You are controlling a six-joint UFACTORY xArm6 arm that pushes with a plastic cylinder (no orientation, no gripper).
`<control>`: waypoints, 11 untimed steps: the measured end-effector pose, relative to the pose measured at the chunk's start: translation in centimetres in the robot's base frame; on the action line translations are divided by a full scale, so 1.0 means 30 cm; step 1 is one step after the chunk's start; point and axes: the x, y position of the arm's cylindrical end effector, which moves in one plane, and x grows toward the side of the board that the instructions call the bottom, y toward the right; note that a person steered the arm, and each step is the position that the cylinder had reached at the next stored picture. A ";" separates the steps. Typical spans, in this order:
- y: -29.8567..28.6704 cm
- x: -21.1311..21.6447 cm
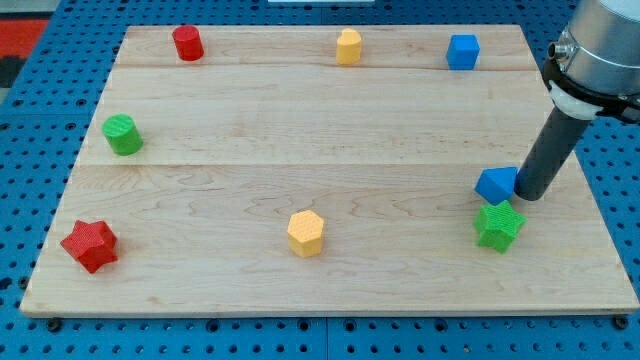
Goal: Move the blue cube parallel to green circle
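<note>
The blue cube sits near the view's top right of the wooden board. The green circle, a short green cylinder, stands at the view's left edge of the board. My tip is at the view's right, far below the blue cube, touching the right side of a second, smaller blue block. A green star lies just below that block and my tip.
A red cylinder and a yellow block stand along the view's top. A red star is at the bottom left and a yellow hexagon at the bottom middle. The board's right edge is close to my tip.
</note>
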 end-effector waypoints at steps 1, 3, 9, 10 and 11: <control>-0.026 0.000; 0.176 -0.215; -0.159 -0.639; -0.206 -0.550; -0.368 -0.550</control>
